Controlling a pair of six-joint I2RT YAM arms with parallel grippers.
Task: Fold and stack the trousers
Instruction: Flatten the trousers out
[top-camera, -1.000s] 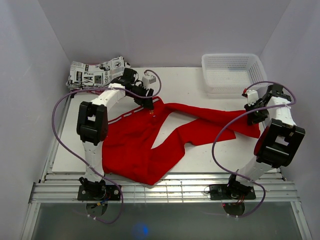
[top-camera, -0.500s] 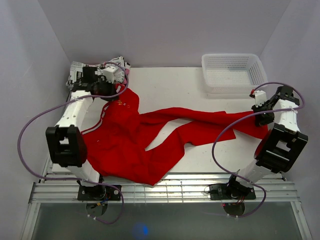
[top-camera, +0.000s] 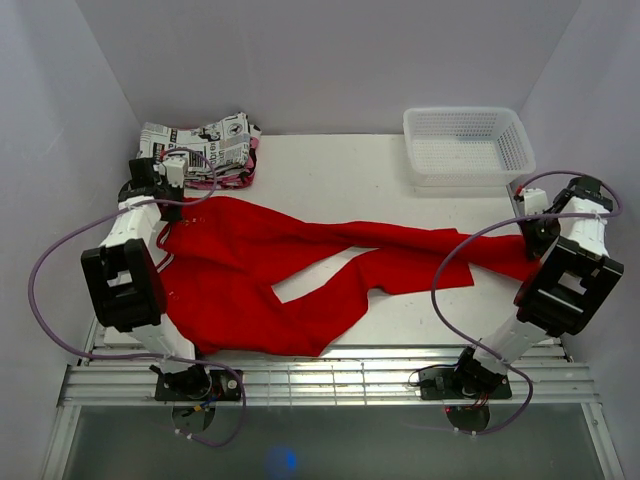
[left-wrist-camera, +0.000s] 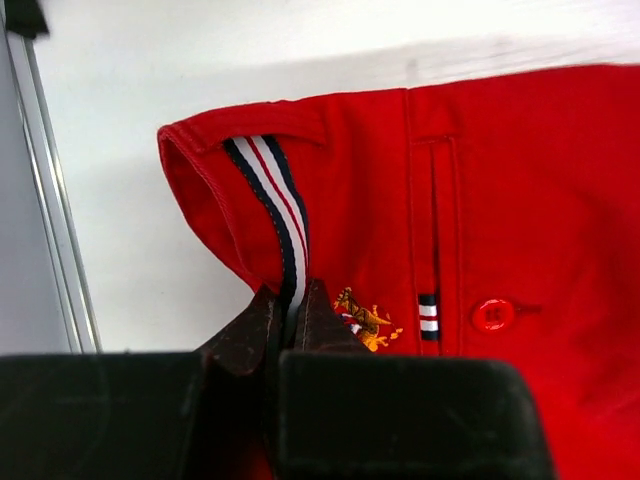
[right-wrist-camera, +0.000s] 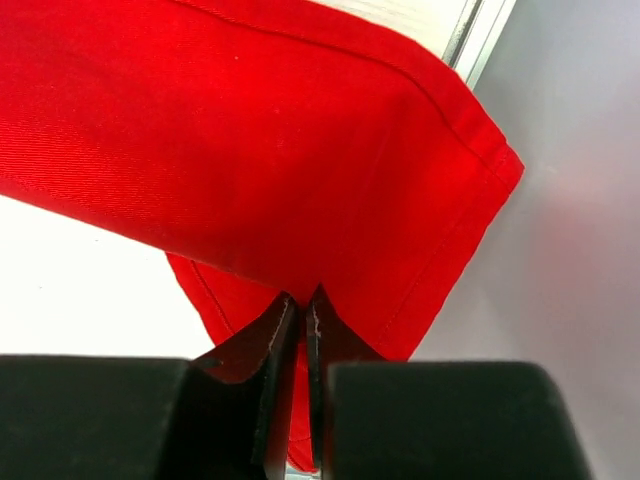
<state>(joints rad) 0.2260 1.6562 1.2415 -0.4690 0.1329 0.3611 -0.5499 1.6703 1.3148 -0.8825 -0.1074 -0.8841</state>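
Observation:
The bright red trousers (top-camera: 300, 255) lie stretched across the table from left to right, the waist at the left and one leg running to the right edge. My left gripper (top-camera: 162, 200) is shut on the waistband (left-wrist-camera: 270, 190), pinching the striped side tape beside a gold emblem and a red button. My right gripper (top-camera: 535, 232) is shut on the leg's hem end (right-wrist-camera: 330, 180), close to the right wall. The second leg (top-camera: 330, 300) lies slack toward the front, its end folded near the middle.
A folded black-and-white newspaper-print garment (top-camera: 200, 148) sits at the back left corner, just behind my left gripper. A white mesh basket (top-camera: 465, 145) stands at the back right. Walls close in on both sides, and the table's metal rail (left-wrist-camera: 55, 250) runs along the front edge.
My left arm swung from the table's middle to the far left edge, shut on the waistband and dragged it along. My right gripper pulled the hem rightward, so the trousers now lie stretched out.

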